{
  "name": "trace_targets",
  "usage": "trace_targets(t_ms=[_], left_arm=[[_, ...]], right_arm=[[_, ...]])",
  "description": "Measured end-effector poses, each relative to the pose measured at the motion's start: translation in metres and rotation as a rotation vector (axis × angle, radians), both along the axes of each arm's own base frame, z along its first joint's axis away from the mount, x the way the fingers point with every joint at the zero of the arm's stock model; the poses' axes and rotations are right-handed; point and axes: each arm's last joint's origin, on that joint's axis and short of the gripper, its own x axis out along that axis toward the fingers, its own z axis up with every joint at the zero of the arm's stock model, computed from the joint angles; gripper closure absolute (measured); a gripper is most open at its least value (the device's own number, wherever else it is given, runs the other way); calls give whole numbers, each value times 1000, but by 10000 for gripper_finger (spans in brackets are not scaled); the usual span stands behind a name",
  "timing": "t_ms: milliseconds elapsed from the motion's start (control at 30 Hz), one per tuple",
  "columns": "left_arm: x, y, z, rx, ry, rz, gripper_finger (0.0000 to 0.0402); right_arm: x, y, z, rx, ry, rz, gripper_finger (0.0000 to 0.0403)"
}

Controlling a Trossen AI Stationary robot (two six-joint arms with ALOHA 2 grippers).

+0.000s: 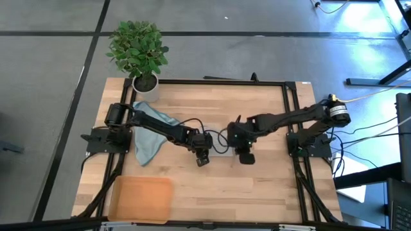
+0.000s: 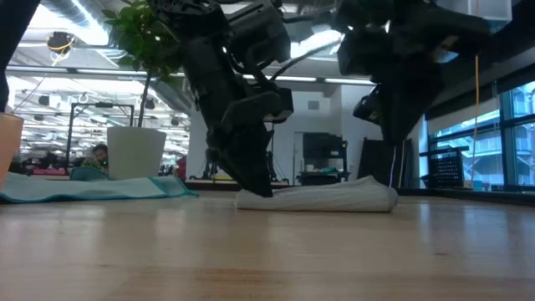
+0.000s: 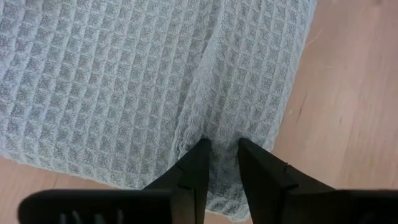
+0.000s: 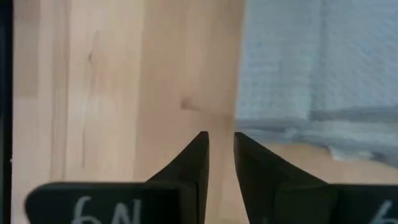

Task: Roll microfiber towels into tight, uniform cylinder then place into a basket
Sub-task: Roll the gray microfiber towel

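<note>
— Where is your left hand (image 3: 222, 146)?

— Down on the grey-green towel (image 2: 326, 197), near the middle of the worktop (image 1: 257, 199). The two fingers are nearly pressed together. Their tips are pushed into the waffle weave close to one edge of the cloth, and a thin ridge of fabric runs up from the narrow gap between them, so I am pinching a fold of that towel.

— What does the towel look like from the side?

— It lies as a low, long, pale bundle flat on the wood. My left hand meets it at the end nearer the plant pot (image 1: 145, 82).

— And your right hand (image 4: 221, 138)?

— It hangs above the other end of the bundle, clear of the cloth. Its fingers are a little apart with nothing between them. Under the tips I see bare wood, and the towel's layered edge lies just beside them.

— Is there a second towel?

— Yes, the blue towel (image 1: 149, 140) lies loosely spread on the left side of the worktop, partly under my left arm, between the plant pot and the basket (image 1: 141, 199).

— Where does the basket sit?

— At the near left corner of the worktop, well apart from both hands. I see no cloth in it.
</note>
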Motion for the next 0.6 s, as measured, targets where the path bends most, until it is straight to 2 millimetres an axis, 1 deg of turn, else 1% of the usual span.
trace_targets(t_ms=[100,233,367,500,600], left_arm=[[0,0,0,-1,1,0,319],[0,0,0,-4,0,-2,319],[0,0,0,-6,0,-2,319],[0,0,0,-8,1,-3,319],[0,0,0,-8,0,-3,319]], right_arm=[[-2,7,-4,-38,-9,47,300],[-1,13,-7,-95,-66,108,256],[1,18,-18,-137,-179,146,218],[-2,18,-32,-194,-238,159,203],[-8,15,-43,-249,-226,144,201]])
